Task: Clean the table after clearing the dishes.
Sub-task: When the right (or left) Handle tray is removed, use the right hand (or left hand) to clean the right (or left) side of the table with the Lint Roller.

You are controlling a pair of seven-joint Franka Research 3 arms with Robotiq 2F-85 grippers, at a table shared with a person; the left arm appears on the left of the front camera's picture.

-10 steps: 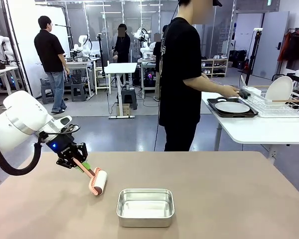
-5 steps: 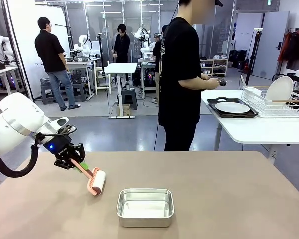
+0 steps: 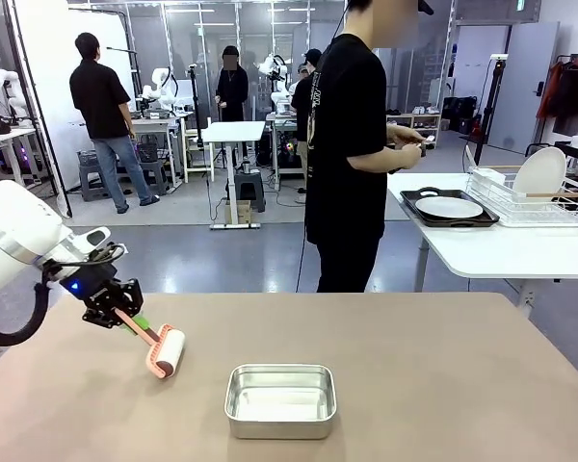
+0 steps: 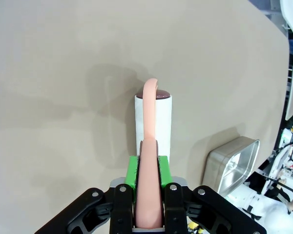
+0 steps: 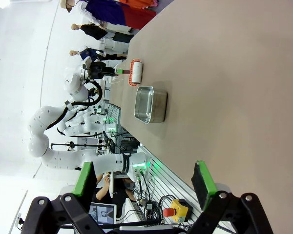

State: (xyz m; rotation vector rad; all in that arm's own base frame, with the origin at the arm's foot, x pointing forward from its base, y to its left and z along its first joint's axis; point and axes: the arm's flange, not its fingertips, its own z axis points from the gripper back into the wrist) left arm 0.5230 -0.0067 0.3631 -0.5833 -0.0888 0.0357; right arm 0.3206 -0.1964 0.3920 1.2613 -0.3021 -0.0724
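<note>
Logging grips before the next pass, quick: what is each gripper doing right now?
Left gripper: shut on the pink-handled white lint roller, roller end on the brownish table.
Right gripper: open, holding nothing.

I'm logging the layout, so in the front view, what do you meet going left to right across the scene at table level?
Left gripper, jaws shut on the lint roller's handle → lint roller → steel pan → bare table → farther back on the white side table, tray with plate → dish rack.
</note>
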